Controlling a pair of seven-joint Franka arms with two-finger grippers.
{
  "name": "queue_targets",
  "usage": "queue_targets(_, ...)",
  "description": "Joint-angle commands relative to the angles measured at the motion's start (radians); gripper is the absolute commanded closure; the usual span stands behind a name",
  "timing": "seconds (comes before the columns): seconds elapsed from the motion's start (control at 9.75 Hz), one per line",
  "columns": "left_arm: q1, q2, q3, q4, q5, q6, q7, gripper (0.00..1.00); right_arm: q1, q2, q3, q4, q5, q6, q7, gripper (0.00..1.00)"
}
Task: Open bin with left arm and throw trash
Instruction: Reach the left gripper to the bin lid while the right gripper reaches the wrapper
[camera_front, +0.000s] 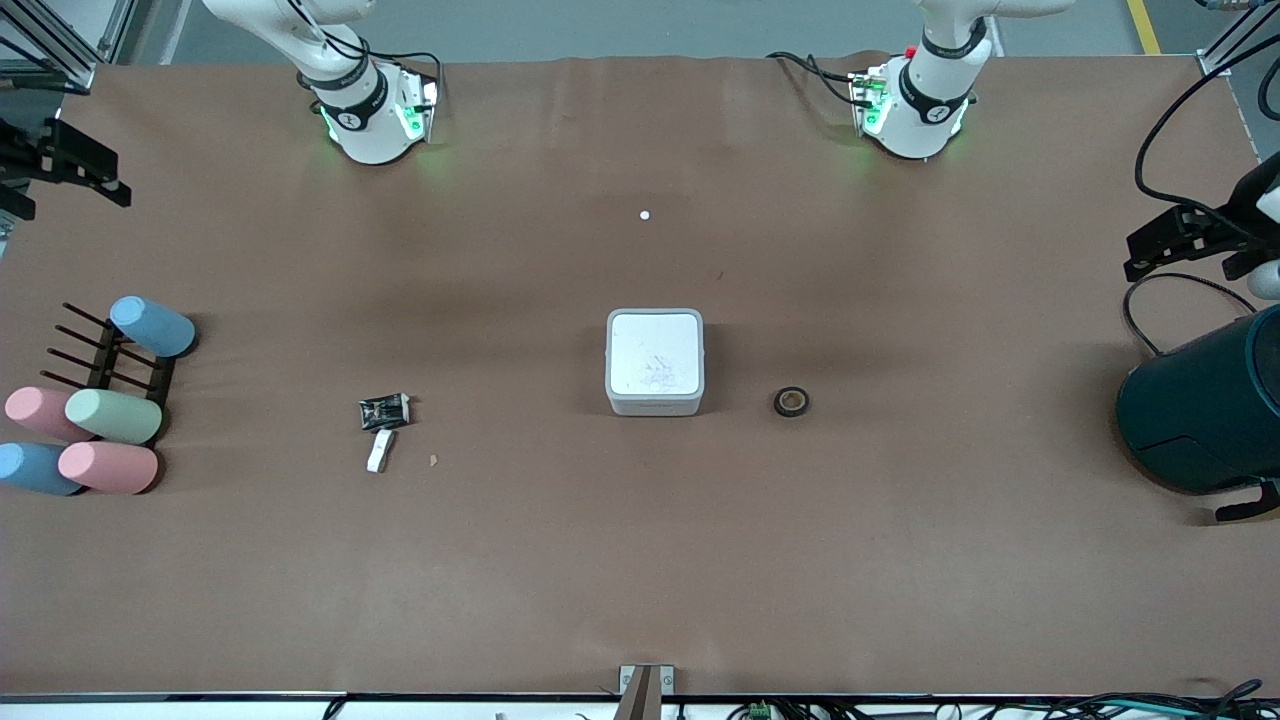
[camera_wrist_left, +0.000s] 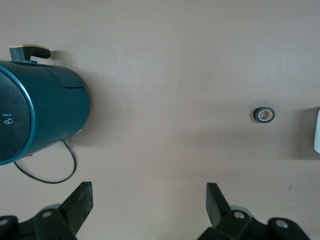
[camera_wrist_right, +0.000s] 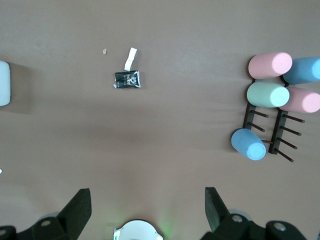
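Observation:
The white-grey bin (camera_front: 655, 362) sits mid-table with its lid shut. The black tape roll (camera_front: 791, 402) lies beside it toward the left arm's end. The black wrapper (camera_front: 384, 411) and the white oblong piece (camera_front: 380, 451) lie together toward the right arm's end. My left gripper (camera_wrist_left: 149, 200) is open and empty, high over bare table between the tape roll (camera_wrist_left: 263, 115) and the teal container. My right gripper (camera_wrist_right: 147, 202) is open and empty, high over bare table near its own base, with the wrapper (camera_wrist_right: 127, 79) and white piece (camera_wrist_right: 131, 58) in its view. Both grippers show at the edges of the front view.
A large dark teal container (camera_front: 1205, 410) lies at the left arm's end of the table. A black rack with several pastel cups (camera_front: 100, 400) stands at the right arm's end. A tan crumb (camera_front: 433, 460) lies by the white piece. A white dot (camera_front: 644, 215) lies nearer the bases.

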Motion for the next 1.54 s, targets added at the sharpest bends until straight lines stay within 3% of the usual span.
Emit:
queue_targets(0.0, -0.065, 0.033, -0.065, 0.022, -0.014, -0.066, 0.006, 0.27, 0.002, 0.079, 0.007, -0.012, 0.004, 0.057, 0.017, 0.0)
queue_targets(0.1, -0.126, 0.071, -0.125, 0.028, -0.017, -0.06, -0.015, 0.73, 0.011, 0.119, 0.007, -0.041, 0.025, 0.091, 0.03, 0.0)
queue_targets(0.21, -0.182, 0.139, -0.154, 0.037, -0.056, -0.016, -0.036, 0.89, 0.031, 0.164, 0.007, -0.121, 0.062, 0.203, 0.039, 0.0)
queue_targets(0.31, -0.245, 0.237, -0.165, 0.055, -0.118, 0.124, -0.055, 1.0, 0.034, 0.181, 0.007, -0.228, 0.079, 0.346, 0.04, 0.0)
queue_targets(0.51, -0.372, 0.425, -0.173, 0.086, -0.187, 0.352, -0.215, 1.0, 0.075, 0.198, 0.008, -0.427, 0.09, 0.651, 0.035, 0.0)
queue_targets(0.62, -0.41, 0.491, -0.189, 0.085, -0.237, 0.459, -0.295, 1.0, 0.126, 0.243, 0.007, -0.459, 0.091, 0.752, 0.033, 0.0)
queue_targets(0.92, -0.509, 0.6, -0.187, 0.082, -0.23, 0.654, -0.406, 1.0, 0.171, 0.32, 0.008, -0.518, 0.091, 0.867, 0.024, 0.0)
queue_targets(1.13, -0.523, 0.646, -0.183, 0.08, -0.229, 0.679, -0.415, 1.0, 0.162, 0.334, 0.008, -0.628, 0.14, 1.051, 0.026, 0.0)
queue_targets(1.44, -0.523, 0.668, -0.183, 0.077, -0.192, 0.679, -0.423, 1.0, 0.169, 0.458, 0.008, -0.63, 0.173, 1.224, 0.043, 0.0)
